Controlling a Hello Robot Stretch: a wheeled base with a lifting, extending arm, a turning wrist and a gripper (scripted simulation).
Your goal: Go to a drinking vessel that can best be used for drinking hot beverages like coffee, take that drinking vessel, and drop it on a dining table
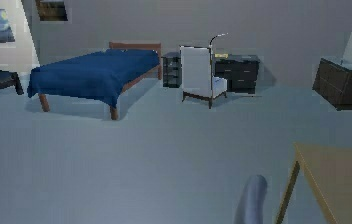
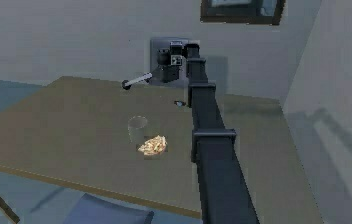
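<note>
A wooden table [image 2: 64,130] spreads across the arm side view. A small pale see-through vessel [image 2: 136,124] stands on it near the middle, with a crumpled yellowish lump [image 2: 152,147] just in front of it. My arm [image 2: 212,140] reaches out over the tabletop. The gripper [image 2: 132,82] sits at the arm's far end, near the table's far edge. Only bare tabletop and wall lie behind its fingers, so it holds nothing. The vessel stands a little nearer than the fingertips. The table's corner [image 1: 334,180] also shows at the forward view's lower right.
Ahead lie a blue bed [image 1: 89,75], a white armchair [image 1: 202,75] at a dark desk [image 1: 234,72] and a dark dresser [image 1: 342,85], with open floor between. A rounded chair back [image 1: 252,200] stands beside the table. A framed picture [image 2: 244,8] hangs on the wall.
</note>
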